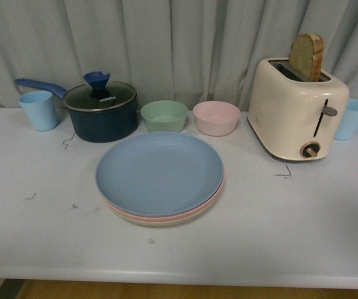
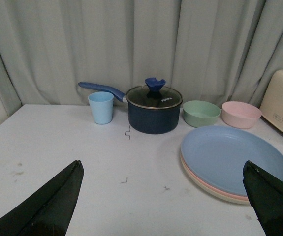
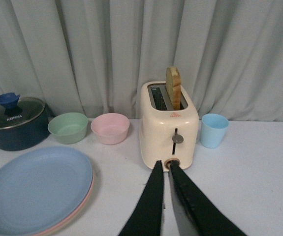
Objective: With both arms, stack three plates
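Three curtain-facing views; shared plates (image 1: 159, 174)

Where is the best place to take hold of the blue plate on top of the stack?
Probably the blue plate by its thin raised rim at the near edge, coming low from the front: it lies flat on the pink plate, and bowls crowd the far side.

Matte blue plate (image 1: 159, 171) with faint speckle; pink plate (image 1: 211, 200) rim under it, beige plate (image 1: 166, 221) rim lowest. Mint green bowl (image 1: 164, 115), pale pink bowl (image 1: 216, 118). Navy pot (image 1: 101, 115), glass lid with brighter blue knob (image 1: 96, 82), blue handle (image 1: 38, 86). Two light blue cups (image 1: 38, 109) (image 1: 352, 118). Cream toaster (image 1: 297, 108), brown bread slice (image 1: 307, 56). White worktop (image 1: 303, 224) with small dark scribbles. Pale grey curtain (image 1: 185, 43). Black fingers (image 2: 52, 206) (image 3: 151, 206).
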Controlling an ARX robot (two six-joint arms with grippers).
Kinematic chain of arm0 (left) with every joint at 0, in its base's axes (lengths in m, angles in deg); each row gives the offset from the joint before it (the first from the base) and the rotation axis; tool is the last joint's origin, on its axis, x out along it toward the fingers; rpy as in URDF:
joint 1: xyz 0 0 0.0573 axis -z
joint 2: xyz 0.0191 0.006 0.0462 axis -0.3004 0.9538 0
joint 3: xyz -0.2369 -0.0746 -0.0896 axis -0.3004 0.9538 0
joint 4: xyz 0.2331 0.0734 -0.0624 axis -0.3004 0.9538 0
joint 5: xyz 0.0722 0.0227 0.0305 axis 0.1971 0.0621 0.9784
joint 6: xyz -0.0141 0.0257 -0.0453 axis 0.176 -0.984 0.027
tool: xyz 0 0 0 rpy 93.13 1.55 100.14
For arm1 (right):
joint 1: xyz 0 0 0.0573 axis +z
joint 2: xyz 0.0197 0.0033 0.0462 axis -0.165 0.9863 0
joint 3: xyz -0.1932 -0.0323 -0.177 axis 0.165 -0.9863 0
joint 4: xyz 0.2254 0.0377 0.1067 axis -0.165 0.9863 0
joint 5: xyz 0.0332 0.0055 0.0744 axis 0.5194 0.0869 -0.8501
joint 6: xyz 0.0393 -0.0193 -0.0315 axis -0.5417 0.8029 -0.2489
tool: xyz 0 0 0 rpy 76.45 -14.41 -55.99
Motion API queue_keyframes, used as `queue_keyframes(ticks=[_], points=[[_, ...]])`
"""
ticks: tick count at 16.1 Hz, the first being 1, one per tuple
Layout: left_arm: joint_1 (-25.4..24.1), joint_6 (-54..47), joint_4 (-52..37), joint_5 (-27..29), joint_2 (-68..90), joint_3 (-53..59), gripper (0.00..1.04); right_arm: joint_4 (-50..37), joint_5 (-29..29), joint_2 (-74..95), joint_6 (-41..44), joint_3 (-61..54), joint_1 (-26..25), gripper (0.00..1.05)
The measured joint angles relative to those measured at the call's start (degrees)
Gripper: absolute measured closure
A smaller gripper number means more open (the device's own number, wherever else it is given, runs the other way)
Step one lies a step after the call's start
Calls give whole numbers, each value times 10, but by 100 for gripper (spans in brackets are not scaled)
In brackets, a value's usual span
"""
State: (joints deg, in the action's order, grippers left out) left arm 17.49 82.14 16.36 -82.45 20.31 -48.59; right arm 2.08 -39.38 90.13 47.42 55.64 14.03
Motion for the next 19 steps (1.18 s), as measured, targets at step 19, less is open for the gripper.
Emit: queue_keyframes(ticks=[19], points=[[0, 0, 0, 0, 0, 0, 7, 85, -224, -358, 3, -223, -235, 103]])
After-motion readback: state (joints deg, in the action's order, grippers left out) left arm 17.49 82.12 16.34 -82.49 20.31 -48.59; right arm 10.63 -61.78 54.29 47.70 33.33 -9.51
